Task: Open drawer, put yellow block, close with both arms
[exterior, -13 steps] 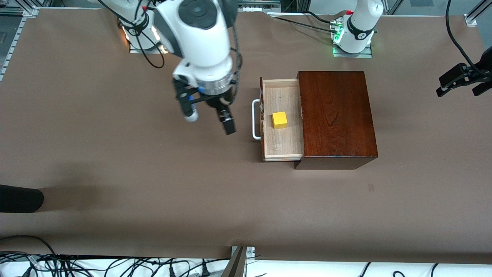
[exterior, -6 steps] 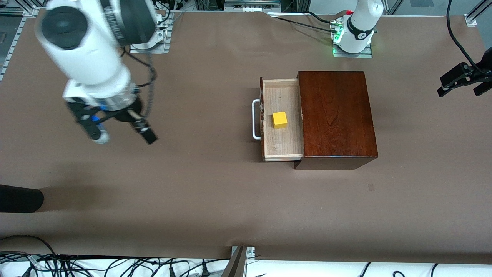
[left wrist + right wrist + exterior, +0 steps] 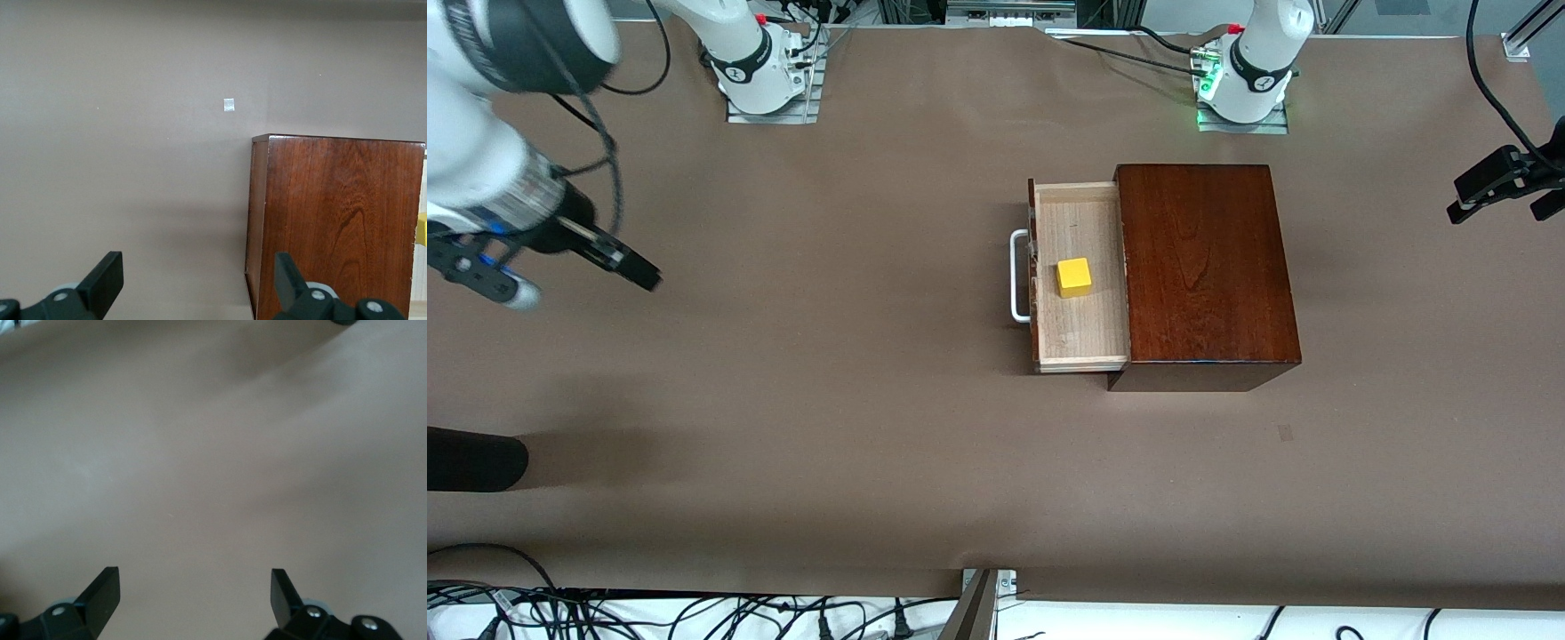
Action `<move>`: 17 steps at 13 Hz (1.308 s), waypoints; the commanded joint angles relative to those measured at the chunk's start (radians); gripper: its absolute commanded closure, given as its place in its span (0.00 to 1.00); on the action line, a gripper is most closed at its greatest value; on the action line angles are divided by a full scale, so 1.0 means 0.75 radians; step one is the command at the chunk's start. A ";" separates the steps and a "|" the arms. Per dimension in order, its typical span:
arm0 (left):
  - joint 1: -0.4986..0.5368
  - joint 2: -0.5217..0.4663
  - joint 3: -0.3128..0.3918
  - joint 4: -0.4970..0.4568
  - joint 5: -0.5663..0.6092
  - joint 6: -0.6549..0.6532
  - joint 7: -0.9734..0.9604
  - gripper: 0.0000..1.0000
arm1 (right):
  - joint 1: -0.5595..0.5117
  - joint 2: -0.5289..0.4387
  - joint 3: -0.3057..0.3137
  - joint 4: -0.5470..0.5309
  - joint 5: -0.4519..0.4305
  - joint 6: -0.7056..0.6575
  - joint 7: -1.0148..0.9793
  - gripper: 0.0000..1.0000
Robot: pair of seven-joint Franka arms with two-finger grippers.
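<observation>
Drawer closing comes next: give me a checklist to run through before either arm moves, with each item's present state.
1. Yellow block lies inside the drawer, clear of its walls: ok.
2. Drawer pulled out of the wooden box, nothing sticking up over its rim: ok.
3. White handle free, nothing touching it: ok.
4. Right tool open and empty, over bare table toward the right arm's end, away from the drawer: ok.
5. Left tool open and empty, beside the box toward the left arm's end: ok.
6. Either tool lined up with the drawer front: not ok.
</observation>
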 commanded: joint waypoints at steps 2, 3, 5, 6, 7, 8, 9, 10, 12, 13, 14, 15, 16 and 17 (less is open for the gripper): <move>0.004 0.039 -0.006 0.039 -0.014 -0.014 0.005 0.00 | -0.071 -0.149 0.007 -0.163 -0.007 -0.029 -0.412 0.00; 0.008 0.035 -0.004 0.039 -0.016 -0.014 0.019 0.00 | -0.163 -0.149 0.086 -0.161 -0.007 -0.054 -0.520 0.00; 0.006 0.035 -0.006 0.041 -0.018 -0.014 0.023 0.00 | -0.434 -0.149 0.341 -0.163 -0.007 -0.086 -0.667 0.00; 0.004 0.037 -0.012 0.041 -0.014 -0.016 0.017 0.00 | -0.545 -0.147 0.448 -0.165 -0.007 -0.091 -0.723 0.00; 0.004 0.033 -0.016 0.041 -0.016 -0.024 0.007 0.00 | -0.643 -0.140 0.540 -0.165 -0.005 -0.089 -0.752 0.00; 0.004 0.035 -0.016 0.041 -0.016 -0.024 0.007 0.00 | -0.685 -0.130 0.583 -0.157 0.001 -0.091 -0.754 0.00; 0.004 0.035 -0.016 0.041 -0.016 -0.024 0.007 0.00 | -0.683 -0.112 0.588 -0.137 0.003 -0.093 -0.734 0.00; 0.002 0.035 -0.016 0.041 -0.016 -0.024 0.005 0.00 | -0.673 -0.098 0.588 -0.120 0.009 -0.093 -0.726 0.00; -0.010 0.035 -0.018 0.041 -0.016 -0.024 0.003 0.00 | -0.622 -0.095 0.576 -0.112 0.016 -0.081 -0.721 0.00; -0.010 0.035 -0.020 0.041 -0.016 -0.024 0.001 0.00 | -0.585 -0.095 0.564 -0.112 0.014 -0.072 -0.717 0.00; -0.012 0.035 -0.020 0.043 -0.016 -0.024 -0.003 0.00 | -0.557 -0.095 0.537 -0.118 0.012 -0.072 -0.717 0.00; -0.012 0.035 -0.024 0.041 -0.016 -0.024 -0.010 0.00 | -0.548 -0.095 0.533 -0.120 0.012 -0.072 -0.719 0.00; -0.012 0.035 -0.038 0.041 -0.014 -0.024 -0.012 0.00 | -0.556 -0.095 0.533 -0.118 0.014 -0.072 -0.719 0.00; -0.012 0.035 -0.041 0.041 -0.014 -0.024 -0.010 0.00 | -0.556 -0.095 0.533 -0.114 0.014 -0.070 -0.721 0.00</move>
